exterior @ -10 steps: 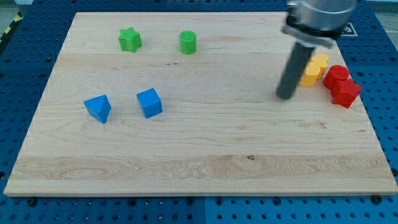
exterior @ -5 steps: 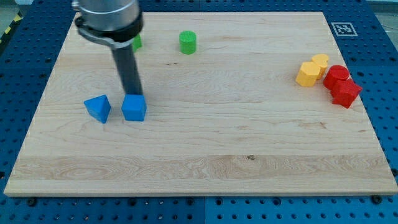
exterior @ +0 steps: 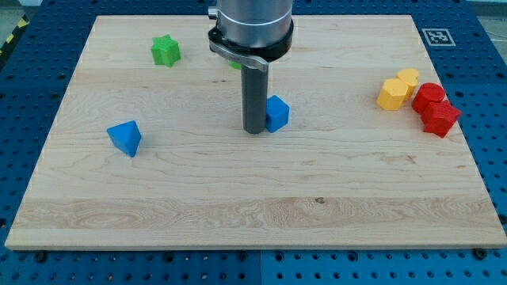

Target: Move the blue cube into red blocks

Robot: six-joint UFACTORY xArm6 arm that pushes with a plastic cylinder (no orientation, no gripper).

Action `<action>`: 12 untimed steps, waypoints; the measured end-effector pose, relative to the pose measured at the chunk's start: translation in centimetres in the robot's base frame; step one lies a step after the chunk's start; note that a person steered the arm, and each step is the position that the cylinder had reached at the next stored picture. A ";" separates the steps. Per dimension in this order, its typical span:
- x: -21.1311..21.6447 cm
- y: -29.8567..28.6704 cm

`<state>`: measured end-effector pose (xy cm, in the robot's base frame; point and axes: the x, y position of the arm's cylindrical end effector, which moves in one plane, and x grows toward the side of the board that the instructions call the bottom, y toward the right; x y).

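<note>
The blue cube (exterior: 276,113) sits near the middle of the wooden board (exterior: 238,198). My tip (exterior: 254,130) rests against the cube's left side. Two red blocks (exterior: 435,108) lie close together near the view's right edge, far to the right of the cube. The rod and arm head rise above the tip and hide part of the board behind them.
Two yellow blocks (exterior: 396,89) touch the left side of the red blocks. A blue triangular block (exterior: 125,137) lies at the view's left. A green star block (exterior: 165,51) sits at the top left. A green cylinder is mostly hidden behind the arm.
My tip has moved right from the view's left to the middle. The blue cube has slid right with it, away from the blue triangular block. The other blocks have not moved.
</note>
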<state>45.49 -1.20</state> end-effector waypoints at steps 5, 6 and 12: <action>-2.7 13.9; -2.2 10.6; 5.7 19.8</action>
<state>51.19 18.59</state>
